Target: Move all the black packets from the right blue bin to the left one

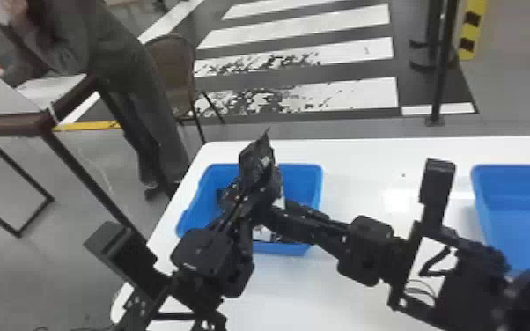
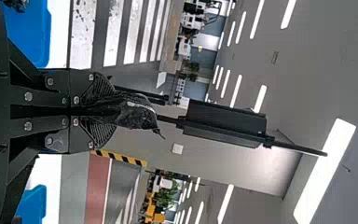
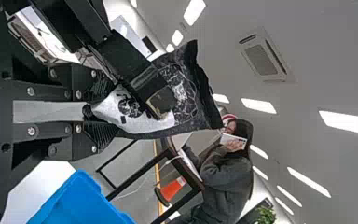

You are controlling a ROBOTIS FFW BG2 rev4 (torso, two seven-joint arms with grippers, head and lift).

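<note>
Table: white and smooth, spreading under both bins, cut off at the head view's right and bottom edges (image 1: 365, 167)
Left bin: blue, open-topped, standing on the table near its left side (image 1: 306, 176); both grippers are above it and cover much of its middle
Right bin: blue, open-topped, well apart from the left bin on the same table (image 1: 506, 193); its blue inner wall and floor show in the part within view
Right gripper: comes in over the left bin from the right side of the head view (image 1: 270, 210); its two fingers are nearly together in the right wrist view, pinching a corner of the packet between their tips
Left gripper: comes up over the left bin from the bottom edge of the head view (image 1: 251, 189); in the left wrist view its fingers are drawn close together, clamped on the packet
Packet: black with a pale printed area (image 1: 257, 160); raised above the left bin, its upper part standing clear of the fingers, with a thin point at the top; the right wrist view shows a finger of the left gripper lying across its broad face
Bin contents: dark and pale pieces low in the left bin (image 1: 263, 233); number and outlines cannot be told behind the grippers
Cut off: the right bin runs out at the head view's right edge, and the right arm covers part of its near side
Hard to make out: the fingertips in the head view, black against black where the two grippers cross
</note>
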